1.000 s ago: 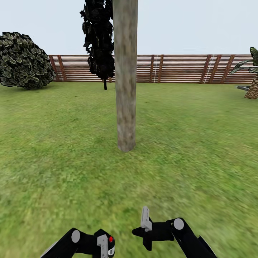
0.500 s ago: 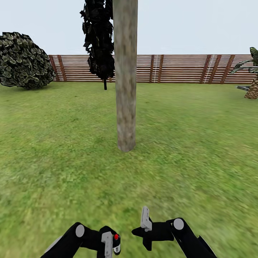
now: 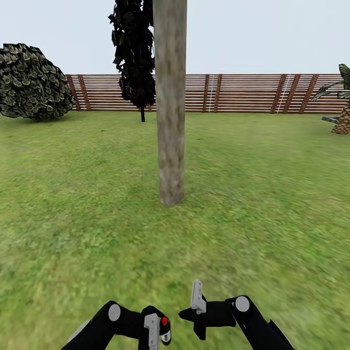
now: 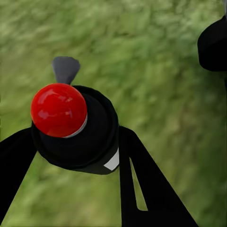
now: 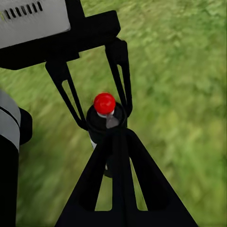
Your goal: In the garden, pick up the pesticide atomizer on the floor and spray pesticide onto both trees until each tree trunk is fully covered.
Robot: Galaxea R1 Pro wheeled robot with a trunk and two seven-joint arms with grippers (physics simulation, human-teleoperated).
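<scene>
Pesticide atomizer (image 4: 75, 127) clamped between left gripper (image 3: 156, 330) fingers (image 4: 146, 184), at 6 o'clock in head view, low over grass (image 3: 253, 204). Black bottle body, red round cap (image 4: 59, 109) where left wrist camera sees it end-on; long axis runs along that camera's line of sight, small grey nozzle tab (image 4: 65, 69) jutting beside cap. No open containers; bottle contents unseen. Right gripper (image 3: 197, 311) just beside it, closed. Tree trunk (image 3: 170, 112) at 12 o'clock, upright, well apart from both grippers. Fence (image 3: 243, 92) behind.
</scene>
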